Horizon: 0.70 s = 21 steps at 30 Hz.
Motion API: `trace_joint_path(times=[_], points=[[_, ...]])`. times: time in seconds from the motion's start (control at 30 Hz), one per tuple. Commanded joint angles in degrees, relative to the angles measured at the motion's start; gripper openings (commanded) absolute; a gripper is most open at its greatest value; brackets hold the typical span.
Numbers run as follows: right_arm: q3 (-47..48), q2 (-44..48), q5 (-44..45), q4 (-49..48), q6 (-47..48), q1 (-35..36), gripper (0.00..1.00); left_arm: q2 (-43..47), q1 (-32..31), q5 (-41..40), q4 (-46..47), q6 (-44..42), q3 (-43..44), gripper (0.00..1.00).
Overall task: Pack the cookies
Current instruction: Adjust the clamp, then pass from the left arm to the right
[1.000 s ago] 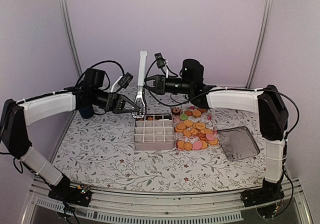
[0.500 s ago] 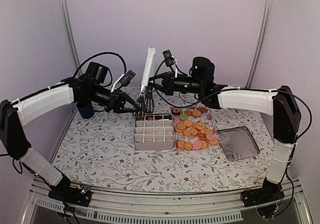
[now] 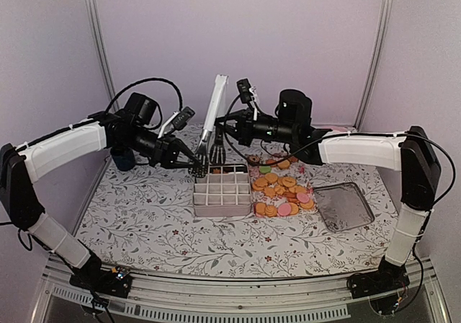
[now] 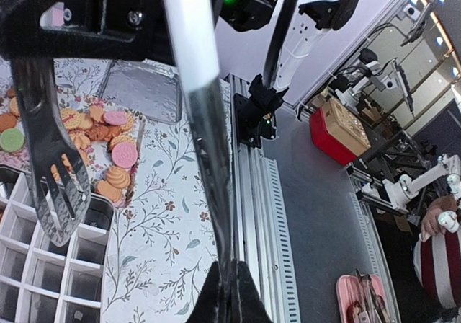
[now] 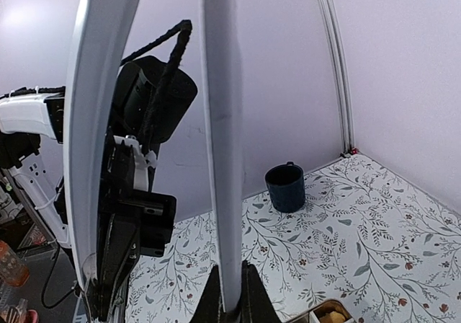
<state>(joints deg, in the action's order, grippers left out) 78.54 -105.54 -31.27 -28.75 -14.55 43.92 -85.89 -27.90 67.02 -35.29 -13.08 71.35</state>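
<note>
Both arms are stretched inward, met at far centre; the left gripper point(image 3: 191, 162) and right gripper point(image 3: 222, 125) are clamped onto the tongs point(image 3: 215, 107).

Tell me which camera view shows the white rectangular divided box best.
The top external view: the white rectangular divided box shows almost whole, grid clear. The left wrist view shows only some cells, the right wrist view barely a corner.

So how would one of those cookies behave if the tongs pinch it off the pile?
The cookies are small flat discs, so probably light and stiff. They lie overlapped in a heap, so neighbours would likely shift. Lying flat, one may slip from the slotted heads of the tongs.
</note>
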Motion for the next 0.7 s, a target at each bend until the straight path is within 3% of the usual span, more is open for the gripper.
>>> trace_joint_path(times=[0.0, 0.13, 0.2, 0.3, 0.5, 0.53, 0.57, 0.67], points=[[-1.5, 3.8, 14.0, 0.7, 1.2, -4.1, 0.0, 3.1, 0.1, 4.8, -7.4, -5.9, 1.1, 0.0], [-2.5, 5.0, 19.0, 1.9, 3.1, -4.1, 0.05, 3.1, -0.4, 4.8, -9.1, -7.6, 1.4, 0.0], [-2.9, 5.5, 17.7, 2.3, 4.4, -4.1, 0.12, 3.0, -0.6, 4.1, -9.2, -7.7, 1.4, 0.0], [-2.0, 6.5, 10.8, 5.0, 6.0, -4.1, 0.39, 2.8, -0.7, 2.1, -9.2, -8.4, 1.1, 0.0], [-3.2, 11.0, 3.9, 12.2, 10.8, -4.2, 0.66, 1.2, -0.7, -1.5, -11.5, -11.8, 2.1, 0.0], [-4.4, 12.4, 2.6, 12.3, 11.6, -4.3, 0.76, 1.1, -0.8, -1.9, -11.4, -12.2, 2.2, 0.0], [-5.7, 13.7, 1.3, 12.1, 12.1, -4.3, 0.97, 1.0, -0.8, -2.2, -11.5, -12.4, 2.3, 0.0], [-8.5, 17.1, -0.4, 10.8, 12.1, -4.3, 0.99, 0.9, -0.9, -3.3, -10.9, -12.7, 2.3, 0.0]])
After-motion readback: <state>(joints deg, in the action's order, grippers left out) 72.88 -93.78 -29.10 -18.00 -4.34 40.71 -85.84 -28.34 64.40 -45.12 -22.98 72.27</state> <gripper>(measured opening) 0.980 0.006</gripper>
